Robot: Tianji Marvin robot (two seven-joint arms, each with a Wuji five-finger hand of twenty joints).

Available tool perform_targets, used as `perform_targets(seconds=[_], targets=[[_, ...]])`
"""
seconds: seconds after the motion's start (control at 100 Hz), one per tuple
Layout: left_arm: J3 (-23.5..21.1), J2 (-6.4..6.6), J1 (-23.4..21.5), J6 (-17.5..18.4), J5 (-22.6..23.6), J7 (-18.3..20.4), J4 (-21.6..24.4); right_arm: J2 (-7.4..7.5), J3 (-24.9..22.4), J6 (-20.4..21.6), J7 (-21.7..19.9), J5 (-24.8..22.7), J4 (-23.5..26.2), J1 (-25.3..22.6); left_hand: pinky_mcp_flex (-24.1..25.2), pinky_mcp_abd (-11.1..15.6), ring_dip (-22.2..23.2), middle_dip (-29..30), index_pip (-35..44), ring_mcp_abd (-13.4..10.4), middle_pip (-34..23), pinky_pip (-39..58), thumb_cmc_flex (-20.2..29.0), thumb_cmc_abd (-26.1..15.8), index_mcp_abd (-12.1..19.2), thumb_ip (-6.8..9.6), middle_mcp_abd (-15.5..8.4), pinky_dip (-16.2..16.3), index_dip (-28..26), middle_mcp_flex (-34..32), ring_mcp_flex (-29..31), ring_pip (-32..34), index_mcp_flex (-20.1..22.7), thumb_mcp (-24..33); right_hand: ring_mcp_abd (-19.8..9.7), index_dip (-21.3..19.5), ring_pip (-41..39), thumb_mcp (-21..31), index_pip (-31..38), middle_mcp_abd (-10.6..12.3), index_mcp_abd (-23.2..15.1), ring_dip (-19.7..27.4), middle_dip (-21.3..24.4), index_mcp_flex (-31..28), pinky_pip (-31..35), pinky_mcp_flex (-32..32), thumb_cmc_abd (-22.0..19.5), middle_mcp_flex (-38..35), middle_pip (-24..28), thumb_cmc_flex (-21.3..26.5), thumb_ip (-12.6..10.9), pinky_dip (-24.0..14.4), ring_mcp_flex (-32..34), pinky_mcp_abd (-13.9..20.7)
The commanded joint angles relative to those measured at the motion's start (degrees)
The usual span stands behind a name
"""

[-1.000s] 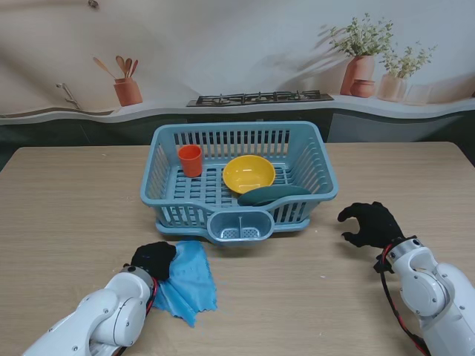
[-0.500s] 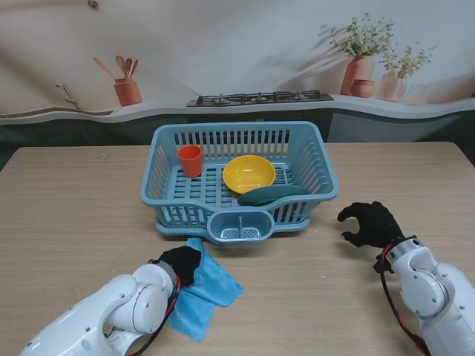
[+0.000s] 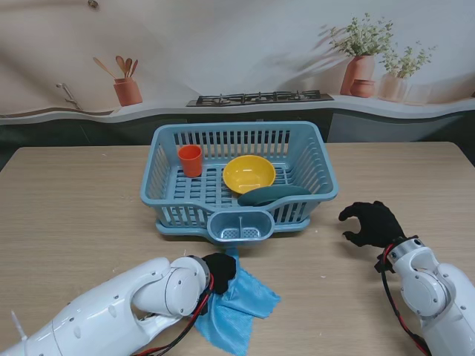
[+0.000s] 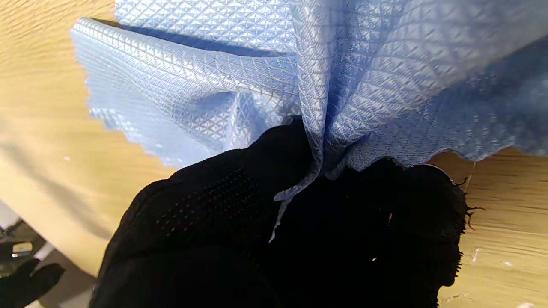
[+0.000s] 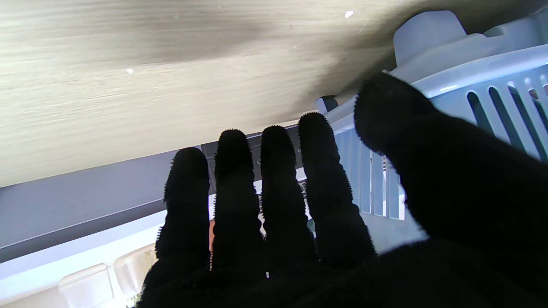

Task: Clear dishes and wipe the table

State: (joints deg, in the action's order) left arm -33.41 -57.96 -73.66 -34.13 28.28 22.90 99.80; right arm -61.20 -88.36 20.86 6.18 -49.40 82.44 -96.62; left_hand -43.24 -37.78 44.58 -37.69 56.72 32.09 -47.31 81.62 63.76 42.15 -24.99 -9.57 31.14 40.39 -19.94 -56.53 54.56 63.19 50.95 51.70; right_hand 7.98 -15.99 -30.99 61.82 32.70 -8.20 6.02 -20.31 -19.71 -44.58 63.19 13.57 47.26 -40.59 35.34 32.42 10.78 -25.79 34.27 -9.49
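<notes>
Already we judge the clearing half done: the cup (image 3: 190,160), the bowl (image 3: 249,173) and a dark plate (image 3: 273,195) all sit inside the rack (image 3: 169,194), and we see no dish on the table (image 3: 67,215) outside it. What is left is the wiping, and that is under way.

Our left hand (image 3: 220,271) is clamped on the cloth (image 3: 245,305), just nearer to us than the rack's front cup holder. In the left wrist view the fabric is bunched between the black fingers (image 4: 239,188), with the loose part spread on the wood beyond them. The cloth lies crumpled rather than flat, so we expect it to cover only a narrow strip at each pass.

Our right hand (image 3: 372,223) hovers to the right of the rack, near its front corner, holding nothing; its fingers (image 5: 274,179) stand apart and only slightly curled.

A few pale specks show on the wood, so we judge much of the table around the rack remains to be wiped.
</notes>
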Motion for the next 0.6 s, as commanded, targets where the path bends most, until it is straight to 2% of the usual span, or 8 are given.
perform_targets(seconds=[0.0,0.21,0.36,0.59], targets=[[-0.2,0.36,-2.7,0.6,1.5,1.9,-2.6,0.03,-0.1,0.3,-0.6,-0.3,0.2,-0.3,-0.1,-2.2,-0.2,1.1,-3.4,1.1,9.3,2.6,1.7,-3.6,4.5,0.42,-1.0,1.5,3.2,2.0,-0.6,0.7,3.3,1.8,0.6,-0.3,-1.0,0.4,0.1,-0.5,0.5,-0.2,0.1,-0.5,0.2,-0.1,-0.1,-0.2,-0.2,0.9,-2.5,-0.6,-0.7,-0.7],[-9.6,0.48,-10.2,5.3,12.1,1.6,-1.7,0.03,0.0,0.1,-0.7,-0.3,0.3,-0.4,-0.6,-2.2,-0.3,1.4,-3.5,1.2,9.4,2.6,1.7,-3.2,4.6,0.44,-1.1,1.8,3.3,1.3,-0.1,0.6,3.8,1.9,0.5,-0.3,-1.0,0.3,0.1,-0.4,0.5,-0.2,0.1,-0.5,0.2,0.0,-0.2,-0.1,-0.2,0.9,-2.5,-0.7,-0.8,-0.8],[-16.8,-0.12,-16.4,7.2,18.2,-1.1,-1.1,0.05,0.2,-0.1,-0.8,-0.3,0.4,-0.3,-0.9,-2.2,-0.3,1.5,-3.6,1.6,9.6,2.5,1.9,-2.8,4.3,0.37,-0.9,1.9,3.4,1.1,0.1,0.5,4.1,2.0,0.5,-0.3,-1.0,0.3,0.1,-0.5,0.5,-0.3,0.1,-0.4,0.2,0.0,-0.2,-0.1,-0.2,0.9,-2.5,-0.7,-0.7,-0.8],[-28.9,-0.88,-25.6,15.1,25.1,-5.2,0.0,0.07,0.3,-0.3,-0.9,-0.4,0.5,-0.3,-0.3,-2.2,-0.3,2.0,-3.7,1.6,10.1,1.9,1.6,-1.7,5.6,0.45,-2.0,2.1,3.5,-0.2,0.1,0.4,5.5,2.3,0.6,-0.3,-1.1,0.4,0.2,-0.5,0.5,-0.3,0.1,-0.3,0.3,0.0,-0.2,-0.1,-0.1,1.0,-2.5,-0.7,-0.8,-0.8]])
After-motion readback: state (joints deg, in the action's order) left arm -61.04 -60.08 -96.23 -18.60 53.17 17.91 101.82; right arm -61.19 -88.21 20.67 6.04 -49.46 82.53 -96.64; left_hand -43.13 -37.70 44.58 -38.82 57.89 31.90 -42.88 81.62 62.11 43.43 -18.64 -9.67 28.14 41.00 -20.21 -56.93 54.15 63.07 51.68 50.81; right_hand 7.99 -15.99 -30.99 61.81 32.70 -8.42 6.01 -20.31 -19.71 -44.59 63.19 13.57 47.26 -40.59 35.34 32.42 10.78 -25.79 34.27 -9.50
